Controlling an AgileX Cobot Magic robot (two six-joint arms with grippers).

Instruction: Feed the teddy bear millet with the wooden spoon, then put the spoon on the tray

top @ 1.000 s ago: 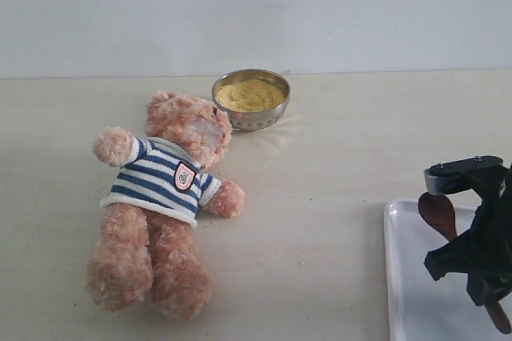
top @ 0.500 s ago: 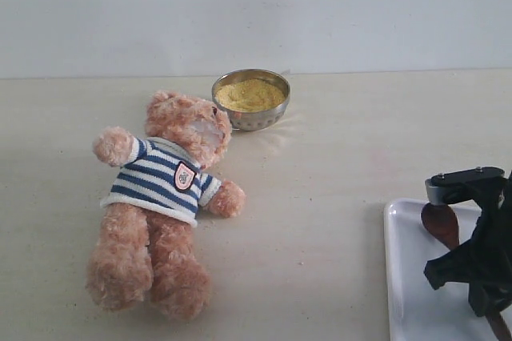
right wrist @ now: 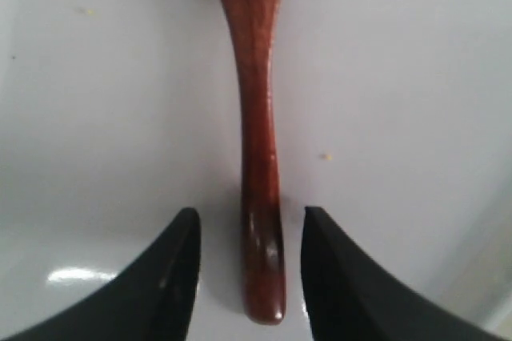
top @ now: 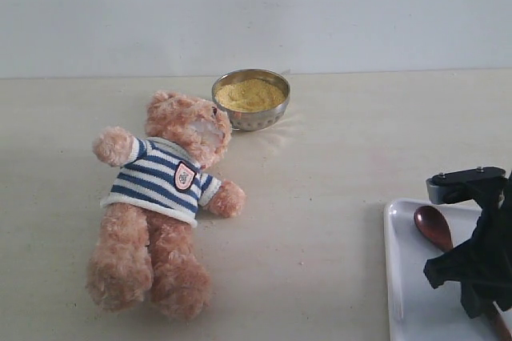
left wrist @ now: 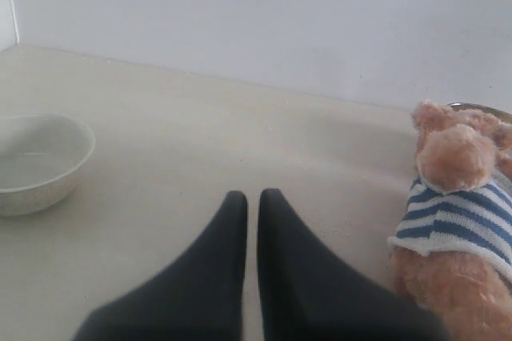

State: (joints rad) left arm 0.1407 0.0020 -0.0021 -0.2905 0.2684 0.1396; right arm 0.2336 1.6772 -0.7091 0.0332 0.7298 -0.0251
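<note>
Right hand, released: its two dark fingers stand apart on either side of the spoon, and a strip of white shows between each finger and the handle, so nothing is grasped. The spoon lies flat on the tray with its rounded handle end between the fingers and its oval bowl beyond the fingertips, pointing away from the hand. This spread most likely means the spoon has been set down where the task wants it, and the hand now needs only to lift straight clear without nudging the handle. The spoon is slim, dark reddish-brown and glossy, with a highlight near the handle end, and its bowl looks empty in the exterior view. A few yellow grains lie on the tray beside the handle. Well apart from this hand, across the bare surface, the bear lies on its back in a striped shirt, its head just beside the metal bowl filled with millet. Left hand, clenched on nothing: only a thin slit parts its fingers, and it sits well above the surface, apparently parked out of the way. The bear is near it on one side, and a pale bowl, seemingly empty, lies farther off on the other.
</note>
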